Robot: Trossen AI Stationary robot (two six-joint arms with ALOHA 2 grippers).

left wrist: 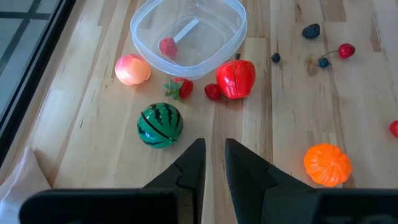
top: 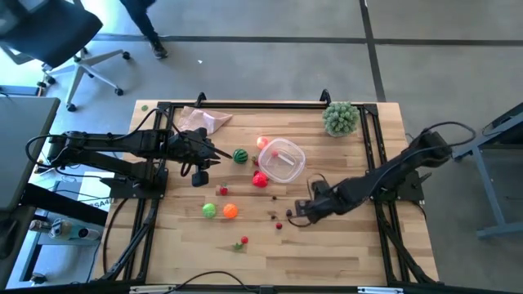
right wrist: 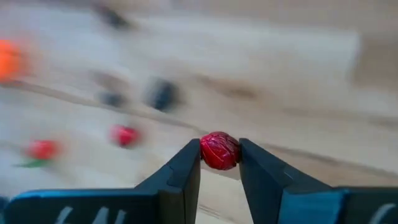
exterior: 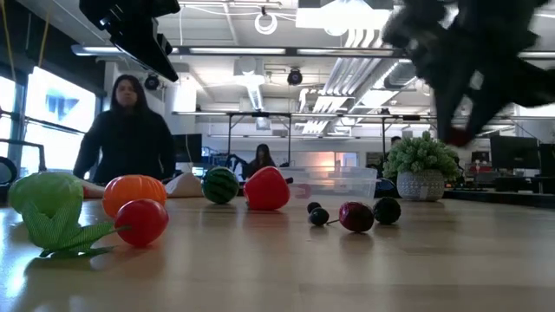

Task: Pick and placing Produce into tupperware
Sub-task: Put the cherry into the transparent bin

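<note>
R gripper [right wrist: 220, 163] is clamping a small dark red berry [right wrist: 219, 150] between its two fingertips, berry sitting right at the tips, lifted off the wood table [top: 343, 253]. From above, that gripper [top: 296, 214] is hanging at abt 5 o'clock from the tupperware [top: 283, 160], near it but not over it. Tub is lying mid-table w/ one small red piece [left wrist: 167, 46] inside. Around the tub: big red piece [left wrist: 236, 79] right by its rim, strawberry [left wrist: 179, 88] just beside that, peach-coloured ball [left wrist: 132, 69] by the rim, striped green ball [left wrist: 160, 124] a bit further out. L gripper [left wrist: 211, 163] is hovering just short of the striped ball, fingers nearly shut, holding nothing; ball lying at abt 3 o'clock off its tips. Orange ball [top: 230, 211] and green ball [top: 210, 211] are sitting side by side at 7 o'clock from the tub.
</note>
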